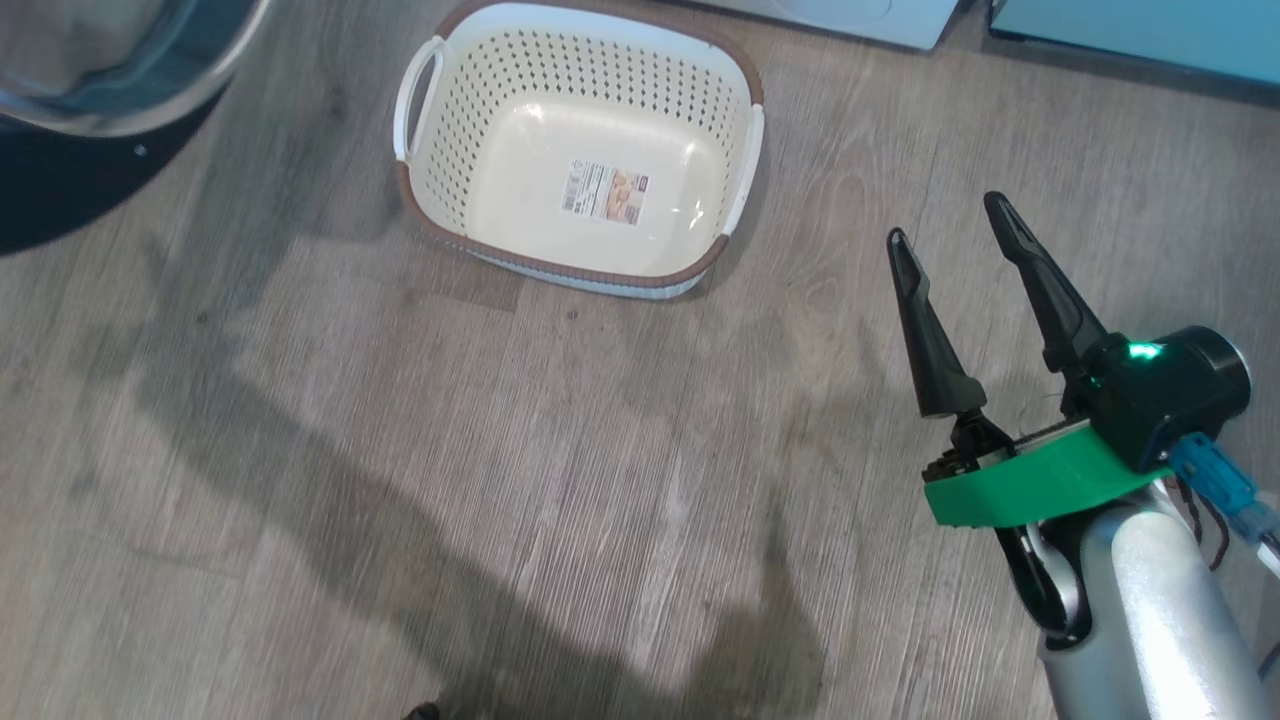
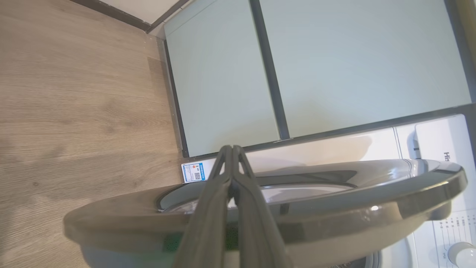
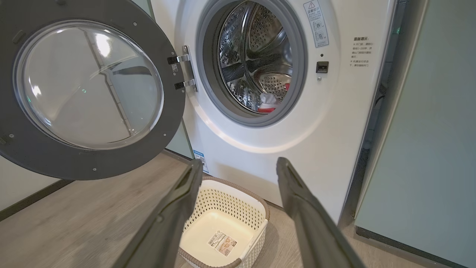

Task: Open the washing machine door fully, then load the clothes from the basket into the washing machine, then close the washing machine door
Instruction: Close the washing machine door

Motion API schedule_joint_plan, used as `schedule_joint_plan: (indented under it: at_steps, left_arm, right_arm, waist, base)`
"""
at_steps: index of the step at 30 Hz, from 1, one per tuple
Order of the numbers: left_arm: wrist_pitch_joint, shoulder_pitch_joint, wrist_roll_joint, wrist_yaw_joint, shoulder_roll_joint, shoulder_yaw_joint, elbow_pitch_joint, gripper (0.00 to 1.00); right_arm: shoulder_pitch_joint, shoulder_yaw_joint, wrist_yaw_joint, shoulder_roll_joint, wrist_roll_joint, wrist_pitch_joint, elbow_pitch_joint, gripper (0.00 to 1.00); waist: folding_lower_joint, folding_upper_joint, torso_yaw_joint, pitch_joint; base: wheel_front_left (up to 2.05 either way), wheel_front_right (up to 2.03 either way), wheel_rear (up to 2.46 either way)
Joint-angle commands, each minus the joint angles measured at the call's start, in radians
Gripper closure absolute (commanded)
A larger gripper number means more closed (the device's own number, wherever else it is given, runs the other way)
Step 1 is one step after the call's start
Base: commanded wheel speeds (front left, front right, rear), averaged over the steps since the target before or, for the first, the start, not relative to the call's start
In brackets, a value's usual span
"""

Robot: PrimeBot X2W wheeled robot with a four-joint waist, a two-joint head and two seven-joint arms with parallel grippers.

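**Figure.** The big white front-loading washing machine [image 3: 334,111] is standing with its round, black-rimmed, glass-porthole door [image 3: 93,163] hanging wide open to the left of the drum opening, which is keeping the steel drum reachable. Soft red-and-white clothes [image 3: 268,105] are lying low inside the machine's drum. The small oval cream perforated plastic basket [image 1: 500,90] is sitting on the wood-grain floor [image 1: 500,500] just in front of the machine, below the opening, and is showing only its bare bottom and label sticker. Loading is therefore judged finished, with closing the door as the step in hand.

The left arm's dark fingers [image 2: 212,208] are pressing together and pointing across the door's edge toward the machine's front and the pale teal cabinet doors [image 2: 353,63] beside it. Closed fingers are probably serving as a blunt pusher, though contact with the rim cannot be confirmed.

The right arm's fingers [image 1: 928,330] are standing wide apart and holding nothing. They are aiming at the machine from in front, on the side away from the hinge, apparently parked clear of the door's path.
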Motion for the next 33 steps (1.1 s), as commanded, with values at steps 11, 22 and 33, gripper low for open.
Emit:
schedule_joint_plan:
  at_steps: [11,22,33]
  left_arm:
    - [0.191,0.088,-0.06,-0.046,-0.035,-0.037,-0.058,1.0]
    - [0.391,0.241,-0.19,-0.047,-0.184,-0.08,-0.319,1.0]
    - [0.56,0.416,-0.323,-0.037,-0.368,-0.066,-0.577,1.0]
  right_arm:
    - [0.009,0.034,0.007,0.003,0.04,-0.041,0.01,0.0]
    - [0.03,0.026,0.007,0.003,0.066,-0.066,0.045,0.0]
    - [0.052,0.019,0.007,0.003,0.087,-0.083,0.062,0.0]
  waist:
    - [-0.0001,-0.0001,-0.007,-0.073]
    - [-0.0001,-0.0001,-0.026,-0.138]
    - [-0.0001,-0.0001,-0.056,-0.188]
  base:
    - [0.0,0.0,0.0]
    - [0.0,0.0,0.0]
    - [0.0,0.0,0.0]
